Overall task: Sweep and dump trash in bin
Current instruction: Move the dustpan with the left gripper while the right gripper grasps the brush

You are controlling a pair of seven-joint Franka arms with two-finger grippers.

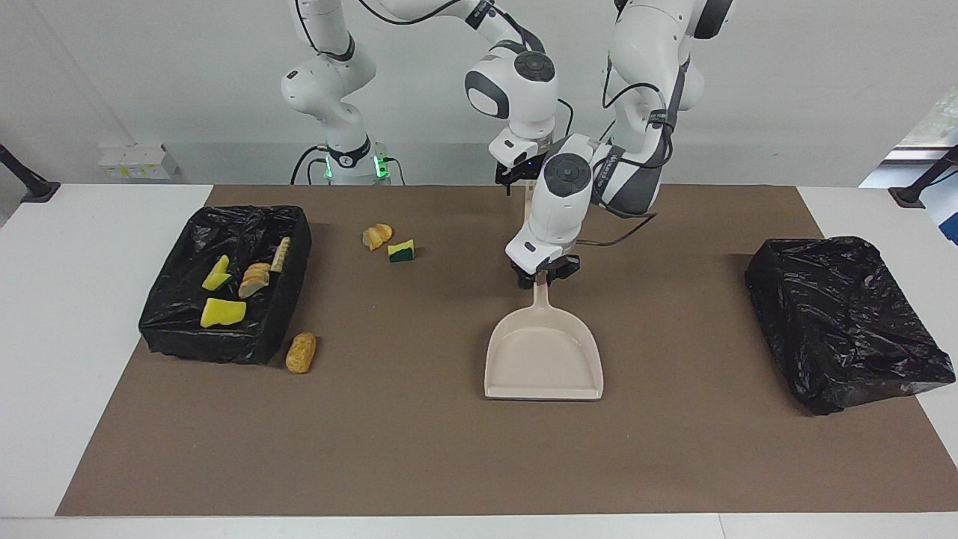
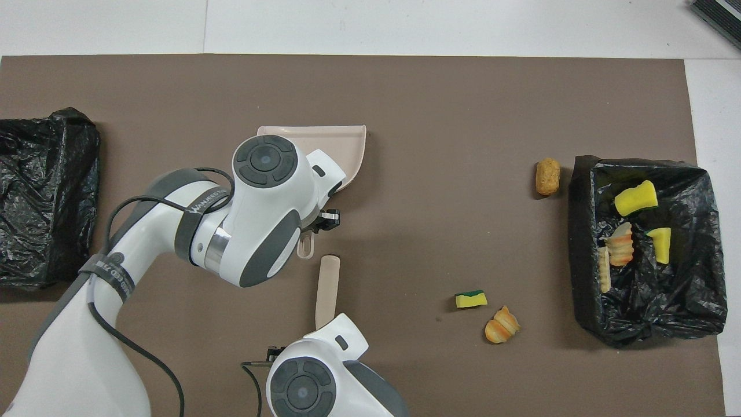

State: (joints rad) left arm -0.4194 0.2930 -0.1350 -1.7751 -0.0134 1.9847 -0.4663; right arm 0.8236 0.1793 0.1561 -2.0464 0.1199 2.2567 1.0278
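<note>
trash still loose on the surface: a green-backed sponge piece (image 1: pixel 401 251) and a bread lump (image 1: pixel 376 236) side by side, nearer the robots than the bin (image 1: pixel 161 314), plus another bread lump (image 1: pixel 301 352) just beside the bin's corner — other bits already inside. light, soft, springy; likely to roll or skid, so better swept than pinched. left gripper (image 1: pixel 543 278) closed on the dustpan (image 1: pixel 544 359) handle, well apart from the bin. right gripper (image 1: pixel 516 178) wide open over the brush (image 2: pixel 327 289), holding nothing.
</note>
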